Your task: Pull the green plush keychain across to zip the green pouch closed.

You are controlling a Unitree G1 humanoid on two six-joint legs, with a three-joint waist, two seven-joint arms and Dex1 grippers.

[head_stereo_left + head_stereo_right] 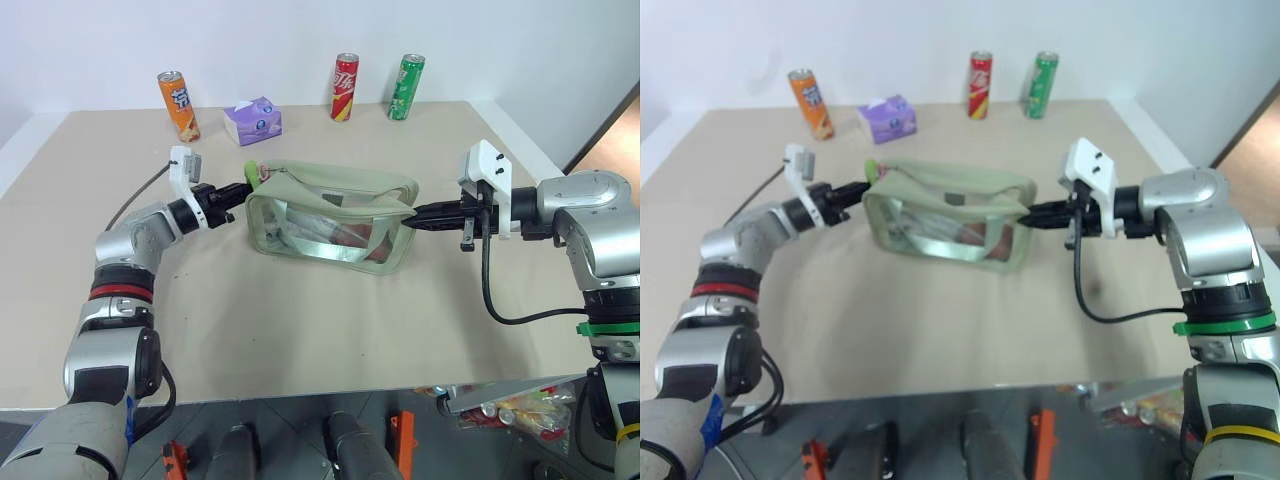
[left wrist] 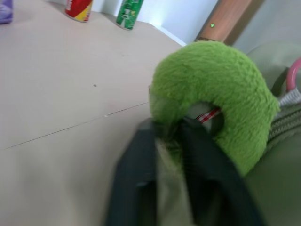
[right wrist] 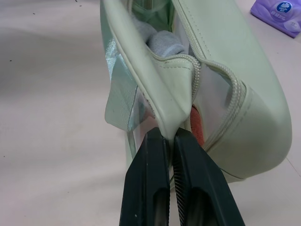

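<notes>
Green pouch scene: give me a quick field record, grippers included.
pouch: green pouch lying mid-table, zipper open
keychain: green plush keychain at the pouch's left end
left gripper: left gripper shut on the green plush keychain
right gripper: right gripper shut on the pouch's right-end fabric
background: orange can, purple tissue pack, red can, green can along the far edge

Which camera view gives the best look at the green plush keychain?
The left wrist view: the green plush keychain is seen from close by, a fuzzy curved shape with the left gripper shut on its lower edge. In the eye views it is a small green spot at the left end of the green pouch.
</notes>
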